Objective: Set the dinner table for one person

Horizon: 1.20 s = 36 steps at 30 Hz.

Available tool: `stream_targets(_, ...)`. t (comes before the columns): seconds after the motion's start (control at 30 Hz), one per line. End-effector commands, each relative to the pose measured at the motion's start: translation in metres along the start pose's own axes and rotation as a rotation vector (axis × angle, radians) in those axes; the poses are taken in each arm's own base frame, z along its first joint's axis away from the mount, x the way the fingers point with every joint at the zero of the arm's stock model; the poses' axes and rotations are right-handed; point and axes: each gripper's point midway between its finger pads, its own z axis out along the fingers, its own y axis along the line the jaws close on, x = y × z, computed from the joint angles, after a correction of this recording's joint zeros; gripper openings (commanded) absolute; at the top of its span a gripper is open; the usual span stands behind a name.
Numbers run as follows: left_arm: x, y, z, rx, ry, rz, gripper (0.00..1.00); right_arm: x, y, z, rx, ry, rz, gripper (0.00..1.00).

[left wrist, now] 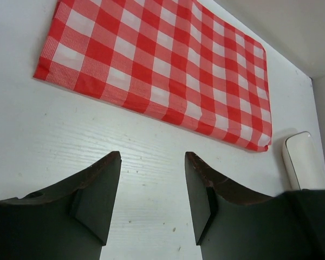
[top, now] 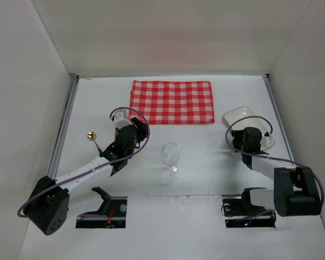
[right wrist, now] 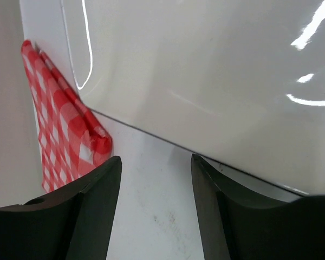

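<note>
The dinner table (top: 206, 179) is a matte white top. A folded red-and-white checked cloth (top: 172, 101) lies at the far centre. A white rectangular plate (top: 248, 123) lies at the right. A clear wine glass (top: 170, 154) stands upright at the centre. A gold-headed utensil (top: 92, 137) lies at the left, partly hidden by the left arm. My left gripper (top: 142, 129) is open and empty, just short of the cloth's near left corner (left wrist: 162, 70). My right gripper (top: 250, 135) is open and empty at the plate's near edge (right wrist: 206, 65).
White walls enclose the table on three sides, with metal rails (top: 65, 124) along the edges. Two cut-outs with wiring (top: 105, 210) (top: 249, 210) sit by the arm bases. Purple cables loop above both wrists.
</note>
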Motion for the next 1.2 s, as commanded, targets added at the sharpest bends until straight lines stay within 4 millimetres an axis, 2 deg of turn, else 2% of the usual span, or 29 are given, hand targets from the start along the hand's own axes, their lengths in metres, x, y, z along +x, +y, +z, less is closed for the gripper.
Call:
stream_targets(0.0,-0.013,-0.005,-0.008,0.048,-0.082,0.001,0.48,-0.018,0.004,0.007,-0.004,-0.076,0.103,0.59)
stream_targets(0.33,-0.012,0.006,-0.001,0.040,-0.093,0.023,0.49,-0.029,0.004,0.007,-0.021,-0.107,0.115,0.58)
stream_targets(0.63,-0.004,0.006,0.003,0.034,-0.074,0.027,0.49,-0.065,-0.022,0.022,0.049,-0.171,0.193,0.58)
stream_targets(0.8,-0.003,0.007,0.005,0.032,-0.072,0.027,0.49,-0.076,-0.033,0.036,0.085,-0.172,0.245,0.57)
stream_targets(0.93,-0.004,0.007,0.005,0.031,-0.074,0.024,0.49,-0.085,-0.042,0.045,0.109,-0.173,0.281,0.48)
stream_targets(1.03,-0.002,0.010,0.006,0.022,-0.069,0.025,0.49,-0.084,-0.047,0.052,0.131,-0.157,0.287,0.42)
stream_targets(1.17,-0.002,0.009,0.007,0.022,-0.070,0.022,0.49,-0.083,-0.051,0.059,0.137,-0.125,0.322,0.25)
